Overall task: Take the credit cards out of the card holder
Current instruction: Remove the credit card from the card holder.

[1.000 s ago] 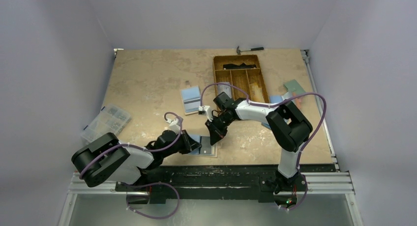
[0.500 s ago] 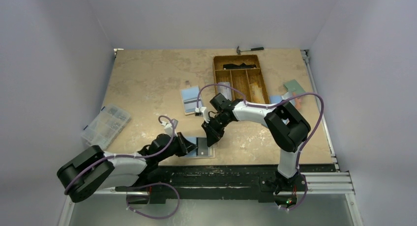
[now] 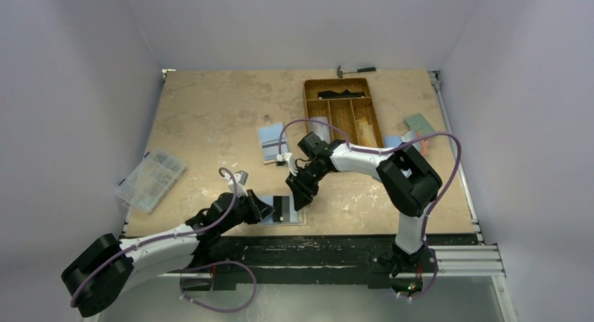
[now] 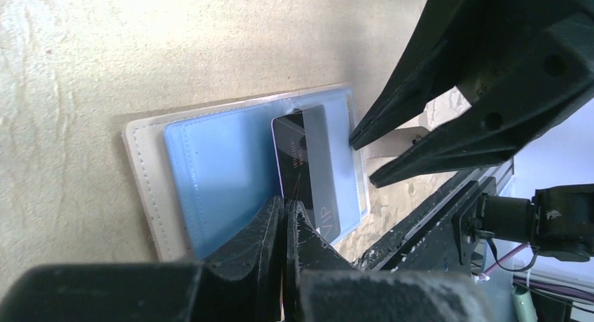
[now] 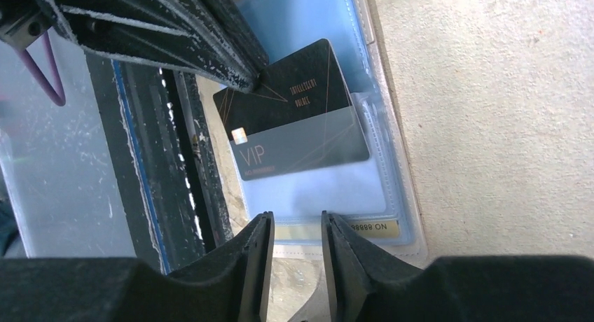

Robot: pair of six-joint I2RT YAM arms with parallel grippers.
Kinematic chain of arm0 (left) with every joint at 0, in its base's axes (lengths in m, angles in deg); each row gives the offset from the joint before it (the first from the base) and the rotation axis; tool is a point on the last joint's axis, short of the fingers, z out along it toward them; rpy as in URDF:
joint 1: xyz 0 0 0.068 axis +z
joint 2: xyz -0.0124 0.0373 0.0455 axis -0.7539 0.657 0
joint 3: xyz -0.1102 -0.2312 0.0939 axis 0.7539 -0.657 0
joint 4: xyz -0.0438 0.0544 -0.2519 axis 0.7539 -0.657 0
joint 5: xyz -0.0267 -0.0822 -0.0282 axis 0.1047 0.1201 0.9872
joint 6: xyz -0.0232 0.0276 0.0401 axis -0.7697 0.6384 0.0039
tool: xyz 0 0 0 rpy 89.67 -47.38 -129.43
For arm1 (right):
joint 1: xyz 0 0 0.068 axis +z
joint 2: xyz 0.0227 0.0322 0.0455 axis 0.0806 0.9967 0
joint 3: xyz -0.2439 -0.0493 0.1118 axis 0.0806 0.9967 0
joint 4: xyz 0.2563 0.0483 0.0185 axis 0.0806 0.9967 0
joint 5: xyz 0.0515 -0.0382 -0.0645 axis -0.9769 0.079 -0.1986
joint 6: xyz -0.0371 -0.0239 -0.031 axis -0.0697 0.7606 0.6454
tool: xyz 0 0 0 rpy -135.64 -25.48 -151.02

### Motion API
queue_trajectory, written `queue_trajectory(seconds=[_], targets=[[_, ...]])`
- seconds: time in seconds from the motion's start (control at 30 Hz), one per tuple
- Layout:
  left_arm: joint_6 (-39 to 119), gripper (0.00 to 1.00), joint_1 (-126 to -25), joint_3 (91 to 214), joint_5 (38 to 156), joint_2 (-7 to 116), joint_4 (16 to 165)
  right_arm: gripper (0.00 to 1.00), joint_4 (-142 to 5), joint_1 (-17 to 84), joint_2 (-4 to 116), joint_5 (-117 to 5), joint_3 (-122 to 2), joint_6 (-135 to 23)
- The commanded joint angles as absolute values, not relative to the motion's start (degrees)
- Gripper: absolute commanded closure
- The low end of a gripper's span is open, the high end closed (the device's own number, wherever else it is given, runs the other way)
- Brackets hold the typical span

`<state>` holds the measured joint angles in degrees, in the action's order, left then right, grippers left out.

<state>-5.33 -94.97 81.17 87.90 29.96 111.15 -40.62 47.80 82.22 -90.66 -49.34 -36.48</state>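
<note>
The card holder [image 3: 298,217] lies open on the table near the front edge, cream-edged with light blue inner faces [image 4: 224,175]. A black credit card [image 4: 305,164] marked VIP sticks halfway out of its clear pocket [image 5: 329,189]. My left gripper [image 4: 287,210] is shut on that card's corner [image 5: 294,119]; in the top view it [image 3: 265,208] is just left of the holder. My right gripper [image 5: 297,224] is open, jaws a little apart, its tips at the holder's edge [image 3: 300,196]. A gold card edge [image 5: 364,227] shows in a lower pocket.
A light blue card [image 3: 271,141] lies further back on the table. A brown compartment tray [image 3: 309,105] stands at the back, a hammer [image 3: 355,71] behind it. A clear organiser box [image 3: 150,176] is at the left, and green and blue flat items [image 3: 415,128] at the right. The table's front edge and black rail [image 3: 315,248] are just beside the holder.
My left arm has drawn back to the left, sliding the black card further out of the pocket. My right gripper has shifted slightly left and stays at the holder.
</note>
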Motion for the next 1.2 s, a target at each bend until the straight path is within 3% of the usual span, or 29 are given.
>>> queue_trajectory(seconds=[0.0,0.27,0.67,1.17], targets=[[-1.29,1.0,-94.72,83.14,86.27,27.03,104.74,0.57,-37.42,47.83,81.67,-90.89,-51.16,-28.09],[2.92,1.0,-94.72,86.83,83.57,20.97,93.6,0.49,-32.8,47.87,78.6,-96.49,-52.28,-21.53],[7.04,1.0,-94.71,89.36,83.24,12.67,88.35,0.45,-28.75,47.63,76.04,-100.83,-53.83,-16.83],[9.02,1.0,-94.72,92.09,87.02,12.45,87.31,0.44,-27.35,45.49,74.94,-102.28,-54.7,-15.24]])
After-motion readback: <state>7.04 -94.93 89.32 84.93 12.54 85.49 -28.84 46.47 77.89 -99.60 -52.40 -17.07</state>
